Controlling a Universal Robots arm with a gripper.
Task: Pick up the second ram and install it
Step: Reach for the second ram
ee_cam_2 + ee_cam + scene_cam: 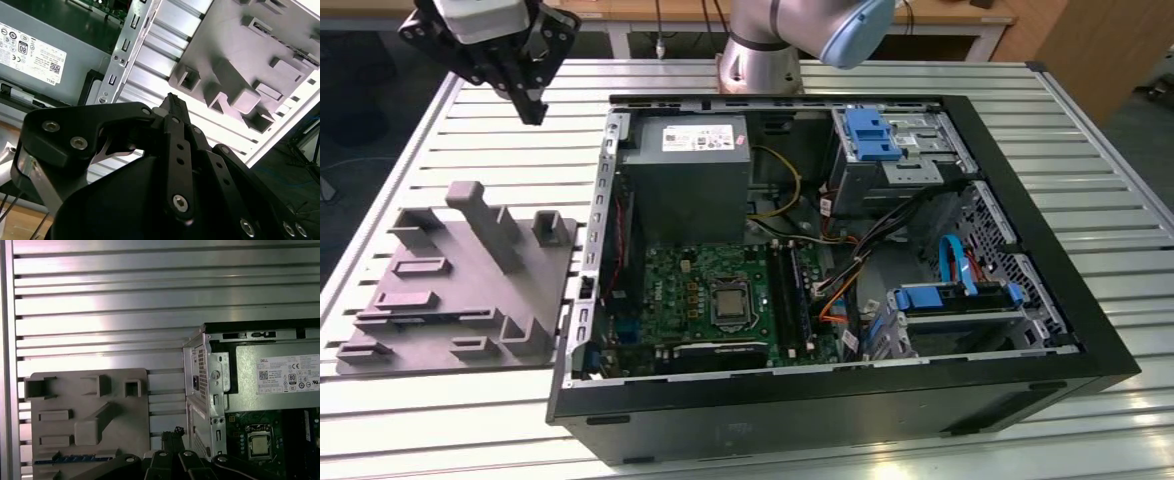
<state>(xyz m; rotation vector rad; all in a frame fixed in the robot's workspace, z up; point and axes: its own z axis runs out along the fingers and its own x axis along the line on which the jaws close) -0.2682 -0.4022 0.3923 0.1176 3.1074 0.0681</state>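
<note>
Table (427,150) of metal slats carries the open computer case (854,400). At its nine o'clock in the exterior view we see the grey tray (480,290). At eleven o'clock hangs the gripper (531,114), its fingers pressed together and empty. The second ram (70,458) lies in a tray slot.

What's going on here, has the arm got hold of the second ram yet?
Not yet. The gripper hangs above the slatted table, apart from the grey tray and off to the exterior view's left of the open computer case. Its fingers look shut with nothing between them. A thin dark stick that seems to be the second ram lies in a slot of the tray.
</note>
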